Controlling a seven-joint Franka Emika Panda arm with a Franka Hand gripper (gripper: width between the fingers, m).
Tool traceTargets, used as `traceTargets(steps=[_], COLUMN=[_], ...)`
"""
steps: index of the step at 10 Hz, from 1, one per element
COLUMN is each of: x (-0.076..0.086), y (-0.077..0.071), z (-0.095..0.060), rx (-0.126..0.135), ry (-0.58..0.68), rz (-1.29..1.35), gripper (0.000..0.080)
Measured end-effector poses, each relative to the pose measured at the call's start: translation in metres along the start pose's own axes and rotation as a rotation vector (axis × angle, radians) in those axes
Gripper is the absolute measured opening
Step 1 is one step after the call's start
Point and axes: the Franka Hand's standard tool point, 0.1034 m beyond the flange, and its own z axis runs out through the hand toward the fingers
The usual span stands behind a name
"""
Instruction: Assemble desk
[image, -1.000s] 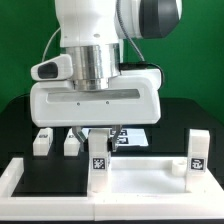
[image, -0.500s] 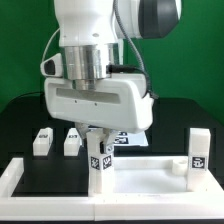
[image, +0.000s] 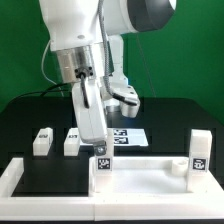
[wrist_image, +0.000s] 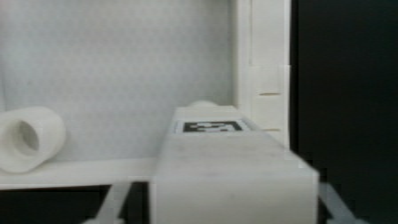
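Note:
The desk's flat white top panel (image: 150, 176) lies at the front of the black mat. One white tagged leg (image: 197, 151) stands on its corner at the exterior view's right. My gripper (image: 101, 153) reaches straight down and is shut on a second tagged leg (image: 103, 167), which stands upright on the panel's other corner. In the wrist view this leg (wrist_image: 222, 160) fills the middle, with its tag facing the camera, one thin finger (wrist_image: 125, 200) on each side of it, and the panel (wrist_image: 125, 70) behind. Two loose legs (image: 42, 140) (image: 72, 140) lie on the mat.
The marker board (image: 128, 136) lies behind the gripper. A white rail (image: 12, 176) frames the mat at the front and at the exterior view's left. A round white ring-shaped part (wrist_image: 25, 140) shows on the panel in the wrist view.
The wrist has turned about its vertical axis over the leg, so the broad hand body now shows edge-on. The leg stays upright on the panel's corner.

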Motion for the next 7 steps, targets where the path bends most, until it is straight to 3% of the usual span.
traceTargets(steps=[6, 7], x=[0.0010, 0.0007], y=[-0.0007, -0.0003], z=[0.0003, 0.0008], rx=[0.004, 0.003], ry=[0.004, 0.004], rz=[0.190, 0.189], gripper=[0.0288, 0.0345])
